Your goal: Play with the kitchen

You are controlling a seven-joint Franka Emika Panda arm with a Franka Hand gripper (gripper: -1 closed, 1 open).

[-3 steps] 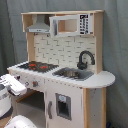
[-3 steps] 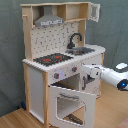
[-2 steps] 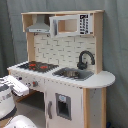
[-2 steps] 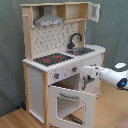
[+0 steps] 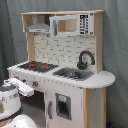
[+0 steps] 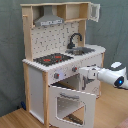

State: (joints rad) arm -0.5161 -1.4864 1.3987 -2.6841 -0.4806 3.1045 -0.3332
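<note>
The kitchen (image 6: pixel 57 65) stands on a wooden floor (image 6: pixel 15 119) against a grey curtain (image 6: pixel 10 45), upright, filling most of both exterior views. Its oven door (image 6: pixel 70 105) hangs open, swung sideways and outward in the second exterior view, directly below my jaws (image 6: pixel 81 73). My white arm (image 6: pixel 112 76) enters from the second exterior view's right and ends close to the knob panel (image 6: pixel 62 74) under the stovetop (image 6: pixel 52 59). Whether my jaws are apart or together I cannot tell. To the right of the stovetop sit the sink (image 5: pixel 74 74) and black faucet (image 5: pixel 85 59); above them the grey hood (image 5: pixel 39 25) and a windowed upper cabinet (image 5: pixel 67 25)
</note>
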